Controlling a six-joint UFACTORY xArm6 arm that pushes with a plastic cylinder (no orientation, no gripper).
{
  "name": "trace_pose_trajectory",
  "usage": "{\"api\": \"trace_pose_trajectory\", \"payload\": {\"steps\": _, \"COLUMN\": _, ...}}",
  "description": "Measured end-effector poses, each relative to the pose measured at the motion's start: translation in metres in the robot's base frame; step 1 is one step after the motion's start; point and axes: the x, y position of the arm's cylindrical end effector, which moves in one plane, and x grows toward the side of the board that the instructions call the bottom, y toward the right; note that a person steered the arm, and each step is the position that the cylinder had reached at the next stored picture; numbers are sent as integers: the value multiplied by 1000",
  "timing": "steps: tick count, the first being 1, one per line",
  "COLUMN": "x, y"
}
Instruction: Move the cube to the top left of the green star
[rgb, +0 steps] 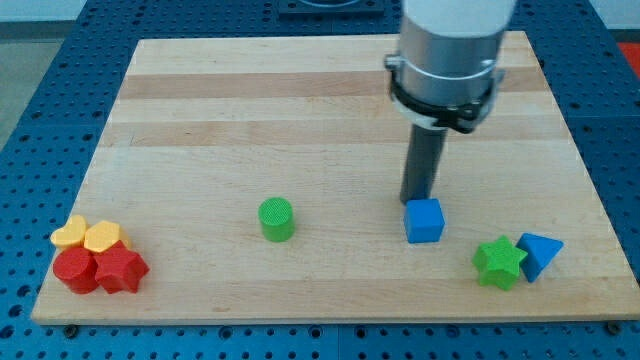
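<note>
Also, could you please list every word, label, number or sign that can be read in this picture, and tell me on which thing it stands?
None: no readable text appears anywhere in the camera view.
The wooden board, the blue cube, the green star and the other blocks carry no marks.
My tip, just behind the blue cube, and the grey arm housing above it show no label.

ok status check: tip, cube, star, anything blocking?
My tip at the blue cube, on its top-left edge. Cube sits left of the green star, apart from it. Blue triangular block against the star's right. Path between cube and star clear.
</note>
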Motion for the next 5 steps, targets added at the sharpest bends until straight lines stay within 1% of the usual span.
{"api": "trace_pose_trajectory", "payload": {"steps": 2, "x": 4, "y": -79}}
{"api": "trace_pose_trajectory", "payload": {"steps": 3, "x": 22, "y": -70}}
{"api": "trace_pose_trajectory", "payload": {"steps": 5, "x": 22, "y": 6}}
